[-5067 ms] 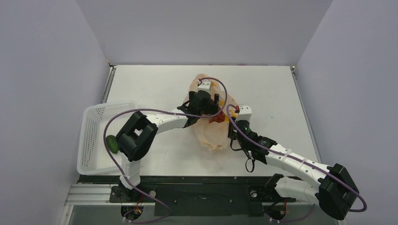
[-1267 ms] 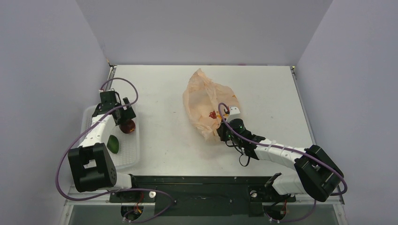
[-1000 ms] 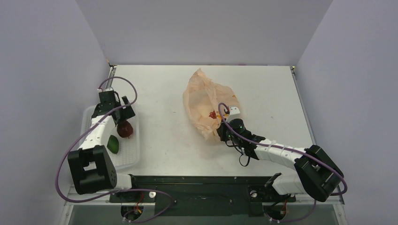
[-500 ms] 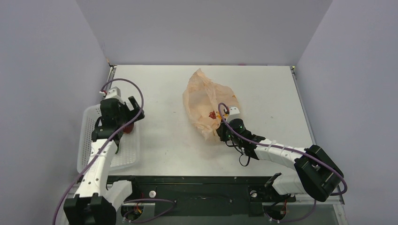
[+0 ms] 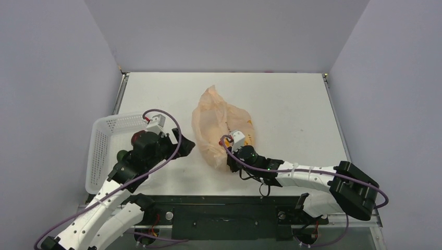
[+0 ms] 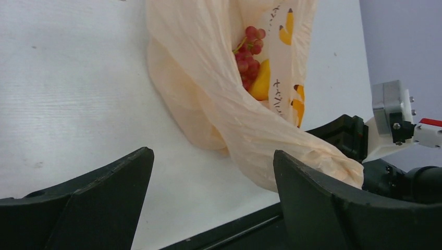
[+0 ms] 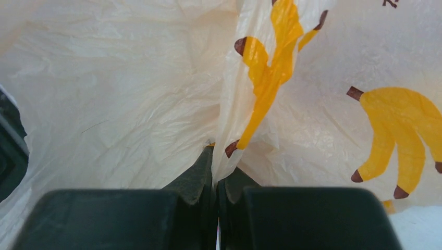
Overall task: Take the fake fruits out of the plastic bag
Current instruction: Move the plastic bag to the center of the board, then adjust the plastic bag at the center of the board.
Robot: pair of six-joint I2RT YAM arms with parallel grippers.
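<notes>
The peach-orange plastic bag [image 5: 213,122] lies crumpled mid-table, and its near end is drawn into a twisted tail [image 6: 292,151]. A bunch of red grapes [image 6: 251,46] shows through the bag's open mouth. My right gripper [image 7: 216,174] is shut on a fold of the bag's film, at the bag's near edge [image 5: 231,156]. My left gripper [image 6: 213,161] is open and holds nothing. It hovers just left of the bag [image 5: 183,147], pointing at the tail. A dark red round fruit [image 5: 137,137] lies in the basket, partly hidden behind my left arm.
A white mesh basket [image 5: 104,133] stands at the left table edge, with a green item [image 5: 121,155] inside. The table's near edge and the black base rail [image 5: 219,200] run close under both grippers. Yellow banana prints [image 7: 401,130] mark the bag.
My left arm has left the basket, where the dark red fruit stays, and has swung right to the bag. The right gripper has dragged the bag left and nearer, still shut on it.
</notes>
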